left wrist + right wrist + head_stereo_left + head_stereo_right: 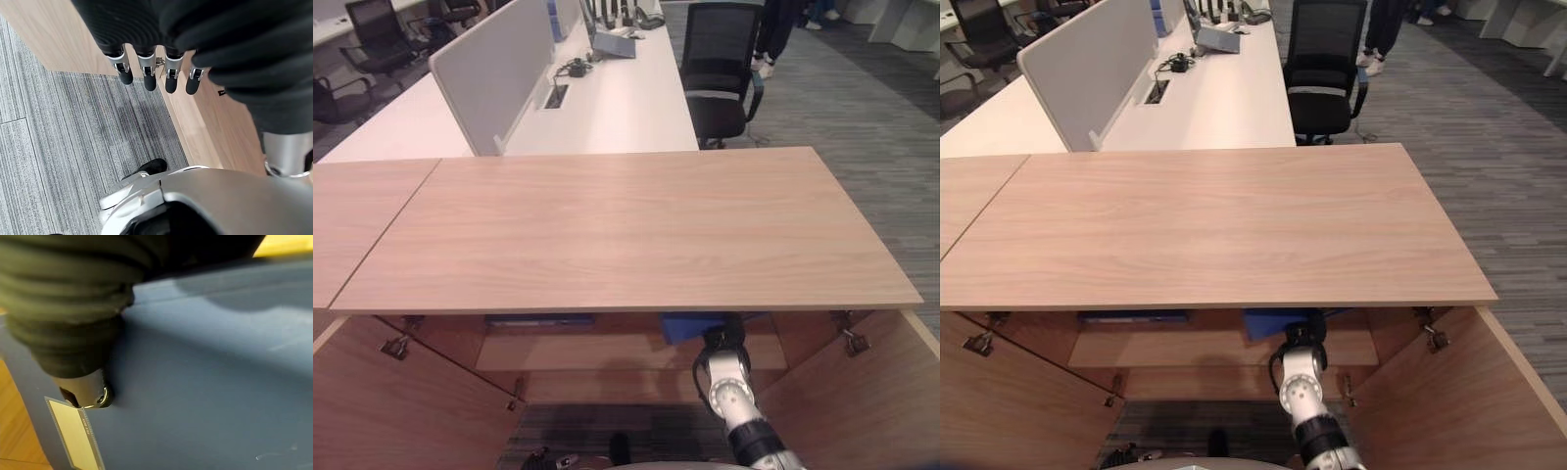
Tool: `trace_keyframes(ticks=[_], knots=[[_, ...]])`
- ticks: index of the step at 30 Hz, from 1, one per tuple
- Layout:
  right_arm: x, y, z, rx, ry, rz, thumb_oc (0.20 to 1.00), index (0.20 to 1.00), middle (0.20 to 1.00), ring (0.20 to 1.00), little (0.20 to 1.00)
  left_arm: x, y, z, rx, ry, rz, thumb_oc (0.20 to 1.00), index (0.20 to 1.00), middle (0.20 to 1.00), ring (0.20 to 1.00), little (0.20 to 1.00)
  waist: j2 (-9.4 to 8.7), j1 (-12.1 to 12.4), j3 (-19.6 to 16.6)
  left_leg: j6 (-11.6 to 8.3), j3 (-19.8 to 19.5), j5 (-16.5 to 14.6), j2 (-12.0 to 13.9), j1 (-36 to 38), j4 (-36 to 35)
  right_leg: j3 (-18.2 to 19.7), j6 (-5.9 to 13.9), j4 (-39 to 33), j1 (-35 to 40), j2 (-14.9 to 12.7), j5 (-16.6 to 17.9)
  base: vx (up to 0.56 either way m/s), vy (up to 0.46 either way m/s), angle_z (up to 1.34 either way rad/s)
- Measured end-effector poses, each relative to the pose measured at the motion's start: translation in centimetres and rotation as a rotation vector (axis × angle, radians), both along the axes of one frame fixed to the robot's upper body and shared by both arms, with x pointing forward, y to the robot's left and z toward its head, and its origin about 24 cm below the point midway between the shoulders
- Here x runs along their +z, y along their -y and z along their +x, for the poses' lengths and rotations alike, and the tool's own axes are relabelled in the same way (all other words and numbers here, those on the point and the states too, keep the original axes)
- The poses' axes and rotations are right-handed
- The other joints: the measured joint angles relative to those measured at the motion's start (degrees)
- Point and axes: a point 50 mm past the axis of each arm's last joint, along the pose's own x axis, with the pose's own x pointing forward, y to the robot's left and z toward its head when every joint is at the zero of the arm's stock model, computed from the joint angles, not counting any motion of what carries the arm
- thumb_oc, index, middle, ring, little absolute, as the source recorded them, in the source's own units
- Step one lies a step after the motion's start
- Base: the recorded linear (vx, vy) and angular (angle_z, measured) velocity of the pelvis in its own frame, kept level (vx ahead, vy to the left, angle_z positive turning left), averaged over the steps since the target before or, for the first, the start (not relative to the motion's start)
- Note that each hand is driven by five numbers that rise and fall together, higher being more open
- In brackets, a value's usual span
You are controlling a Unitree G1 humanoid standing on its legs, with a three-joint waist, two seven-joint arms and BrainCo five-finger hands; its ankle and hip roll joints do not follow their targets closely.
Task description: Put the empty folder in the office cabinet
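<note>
The blue folder stands on the upper shelf inside the open wooden cabinet, just under the cabinet top. My right arm reaches up into the cabinet from the lower right. In the right wrist view my right hand presses its thumb on the folder's blue face beside a pale label, shut on the folder. My left hand hangs low with straight fingers over the grey carpet, next to a cabinet door, holding nothing.
Both cabinet doors stand open, the left door and the right door. A flat blue item lies on the shelf's left part. Behind the cabinet are a white desk with a divider, a black chair and a person's legs.
</note>
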Motion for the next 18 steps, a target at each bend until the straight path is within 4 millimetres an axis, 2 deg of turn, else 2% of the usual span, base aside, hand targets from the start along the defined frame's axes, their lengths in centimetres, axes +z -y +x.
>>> trace_keyframes(ticks=[3, 10, 11, 13, 18], knots=[[0.4, 0.1, 2.0, -0.041, -0.034, 0.002, 0.2, 0.2, 0.2, 0.2, 0.2, 0.1, 0.0, 0.2, -0.019, 0.006, -0.007, 1.0, 1.0, 1.0, 1.0, 1.0, 0.55, 0.75, -0.06, -0.17, -0.69, 0.15, -0.02, -0.36, 0.1, -1.06, 0.01, -0.02, 0.07, -0.1, -0.04, 0.0, -0.016, 0.13], [2.7, 2.3, 6.2, -0.177, -0.076, 0.061, 0.2, 0.2, 0.2, 0.2, 0.2, 0.6, 1.3, 1.8, -0.136, 0.076, -0.07, 1.0, 1.0, 1.0, 1.0, 1.0, 2.64, 3.94, 1.11, -0.19, -3.47, 1.36, -0.25, -2.98, 0.54, -3.92, -0.15, 0.04, -1.02, -0.2, 0.03, -0.05, -0.016, 0.22], [2.9, 3.2, 6.3, -0.207, -0.075, 0.06, 0.2, 0.2, 0.2, 0.2, 0.2, 0.7, 1.4, 1.8, -0.144, 0.076, -0.076, 1.0, 1.0, 1.0, 1.0, 1.0, 3.09, 4.53, 1.35, 0.19, -4.16, 2.04, -0.43, -3.62, 0.53, -4.55, -0.11, 0.15, -1.1, -0.35, -0.01, -0.13, -0.029, 0.26], [3.8, 6.5, 7.4, -0.318, -0.121, 0.081, 0.2, 0.2, 0.2, 0.2, 0.2, 0.9, 2.1, 2.9, -0.216, 0.1, -0.091, 1.0, 1.0, 1.0, 1.0, 1.0, 4.49, 6.31, 2.88, 0.23, -5.13, 2.63, -0.71, -5.22, 0.57, -5.49, 0.05, 0.77, -2.37, -0.68, -0.05, -0.13, -0.028, 0.28], [5.5, 13.0, 7.0, -0.484, -0.118, 0.087, 0.2, 0.2, 0.2, 0.2, 0.2, 1.3, 3.4, 4.3, -0.314, 0.138, -0.141, 1.0, 1.0, 1.0, 1.0, 1.0, 7.84, 8.45, 7.54, -0.52, -7.93, 4.52, -1.13, -10.55, 0.56, -7.76, 0.3, 2.97, -7.32, -1.29, -0.19, -0.11, -0.032, 0.3]])
